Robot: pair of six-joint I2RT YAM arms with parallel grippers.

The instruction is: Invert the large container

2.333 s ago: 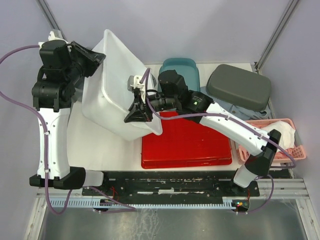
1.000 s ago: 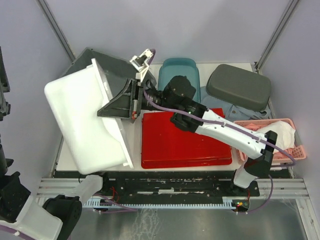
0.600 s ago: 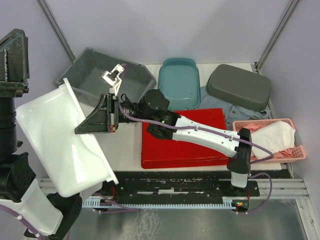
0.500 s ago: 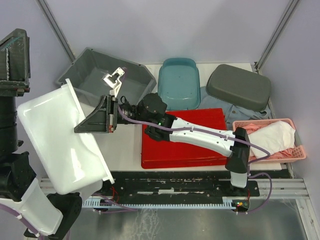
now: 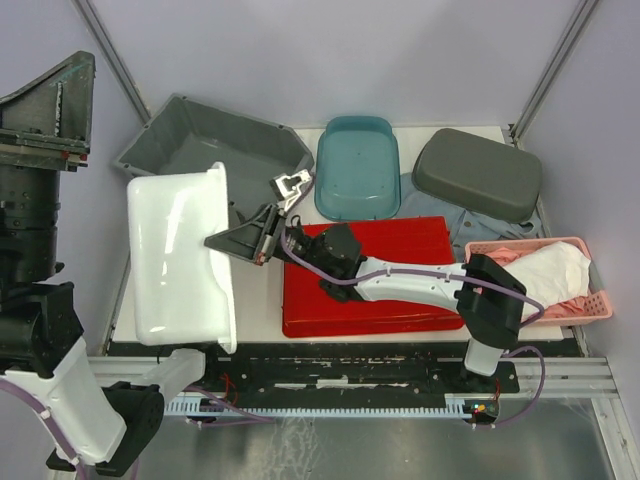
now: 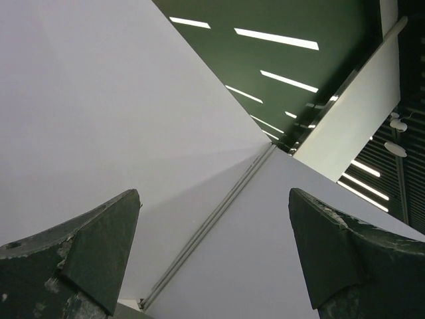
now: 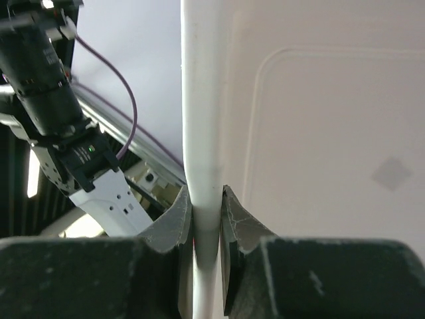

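Note:
The large container (image 5: 172,255) is a white plastic tub at the left side of the table, tipped over so that its outer bottom and side face upward. My right gripper (image 5: 222,241) is shut on its rim (image 7: 204,133), and the fingers (image 7: 234,222) pinch the thin white edge from both sides. The tub's smooth wall (image 7: 319,133) fills the right half of the right wrist view. My left arm (image 5: 35,200) is raised high at the far left, away from the tub. The left gripper (image 6: 214,249) stands open, points at the wall and ceiling, and holds nothing.
A grey bin (image 5: 200,140) stands at the back left, just behind the tub. A teal bin (image 5: 357,165) and a dark grey upturned bin (image 5: 478,172) stand at the back. A red tray (image 5: 375,285) lies mid-table. A pink basket (image 5: 575,290) with white cloth sits at the right edge.
The right arm has swung the white tub from overhanging the table's left edge back over the table and turned it further over. The left arm has risen higher and its gripper has opened.

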